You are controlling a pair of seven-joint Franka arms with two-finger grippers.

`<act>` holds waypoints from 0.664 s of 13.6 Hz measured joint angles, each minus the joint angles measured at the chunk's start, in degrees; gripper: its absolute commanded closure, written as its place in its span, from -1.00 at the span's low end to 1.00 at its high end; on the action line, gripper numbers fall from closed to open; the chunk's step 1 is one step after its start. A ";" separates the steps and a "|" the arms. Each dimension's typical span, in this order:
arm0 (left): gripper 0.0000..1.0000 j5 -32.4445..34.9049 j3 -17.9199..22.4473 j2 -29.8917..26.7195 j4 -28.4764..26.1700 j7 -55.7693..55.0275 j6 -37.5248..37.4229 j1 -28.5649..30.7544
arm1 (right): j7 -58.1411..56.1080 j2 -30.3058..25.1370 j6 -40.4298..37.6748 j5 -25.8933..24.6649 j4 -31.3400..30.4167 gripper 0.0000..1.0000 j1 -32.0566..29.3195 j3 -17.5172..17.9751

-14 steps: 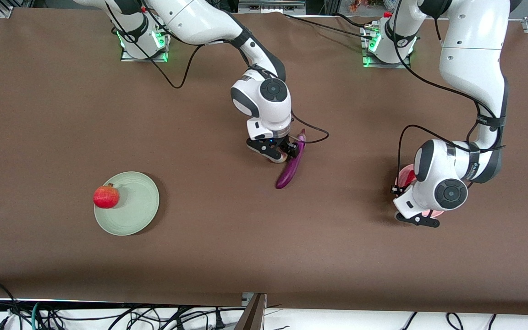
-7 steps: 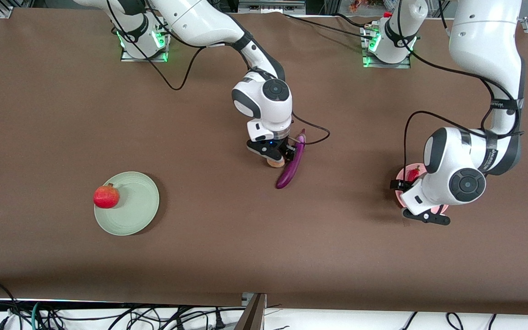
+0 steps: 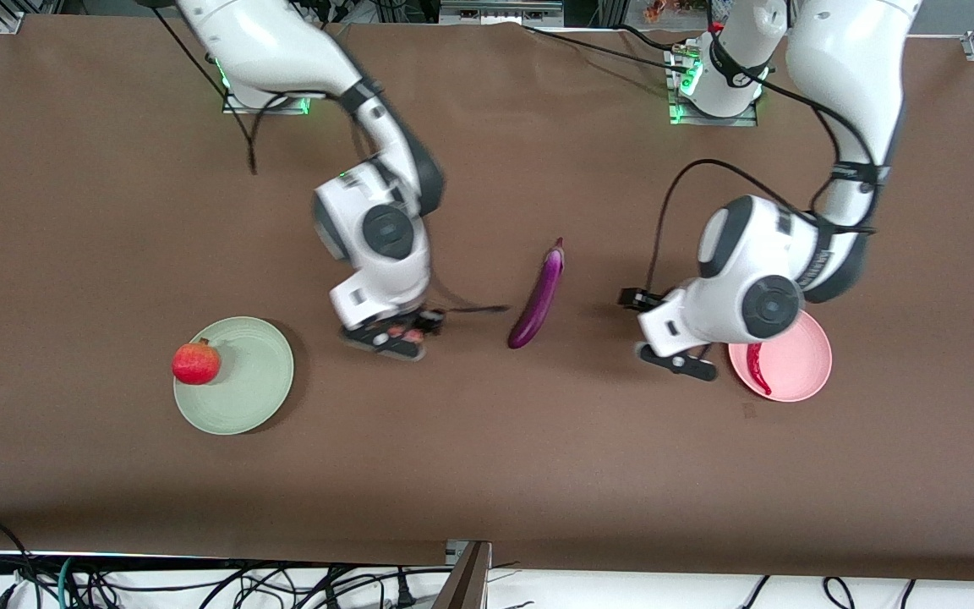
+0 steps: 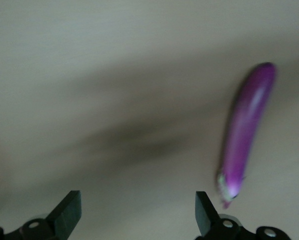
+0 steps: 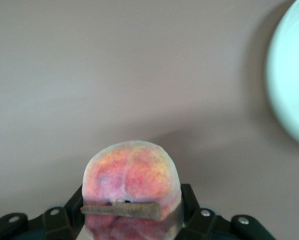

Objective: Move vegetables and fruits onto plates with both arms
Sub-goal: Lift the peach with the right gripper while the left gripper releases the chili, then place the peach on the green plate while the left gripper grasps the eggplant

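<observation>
My right gripper (image 3: 387,338) is shut on the orange-pink peach (image 5: 131,182) and hangs over the bare table between the mint green plate (image 3: 260,397) and the purple eggplant (image 3: 539,296). The red pomegranate-like fruit (image 3: 196,362) sits on that plate's rim. In the right wrist view the green plate (image 5: 294,90) shows off to one side. My left gripper (image 3: 677,359) is open with nothing in it, over the table between the eggplant and the pink plate (image 3: 804,364). The red chili (image 3: 756,368) lies on the pink plate. The left wrist view shows the eggplant (image 4: 247,130) past the open left gripper (image 4: 138,212).
Brown table cover (image 3: 487,474) all round. A black cable (image 3: 474,309) trails from the right wrist toward the eggplant. The two arm bases (image 3: 711,85) stand along the table edge farthest from the front camera.
The right gripper shut on the peach beside the eggplant and carried it toward the green plate. The left gripper opened, left the chili on the pink plate and moved toward the eggplant.
</observation>
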 measured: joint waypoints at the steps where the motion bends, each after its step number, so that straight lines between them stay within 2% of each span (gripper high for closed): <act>1: -1.00 -0.01 -2.01 0.41 -2.30 -0.26 5.03 -0.36 | -7.14 -0.72 0.27 0.07 -1.92 0.19 -4.35 -0.09; 4: -1.00 -0.02 -6.97 1.41 -10.42 -2.50 21.53 -1.51 | -20.83 -1.27 3.28 0.91 -6.03 0.00 -14.67 0.02; 5: -1.00 -0.02 -7.41 1.65 -13.43 -3.73 27.95 -2.99 | -22.31 -1.27 5.36 1.11 -7.75 -0.17 -15.85 0.07; 6: -1.00 -0.02 -7.50 2.02 -15.78 -5.70 32.96 -4.57 | -23.01 -1.26 7.51 1.11 -9.49 -0.48 -16.16 0.15; 8: -1.00 -0.02 -7.48 3.13 -17.92 -9.42 37.42 -7.54 | -25.43 -1.19 11.44 1.11 -12.54 -0.86 -16.74 0.21; 9: -0.73 -0.02 -7.46 3.72 -18.17 -10.81 39.01 -8.62 | -27.13 -1.16 12.68 1.12 -13.49 -0.98 -17.54 0.22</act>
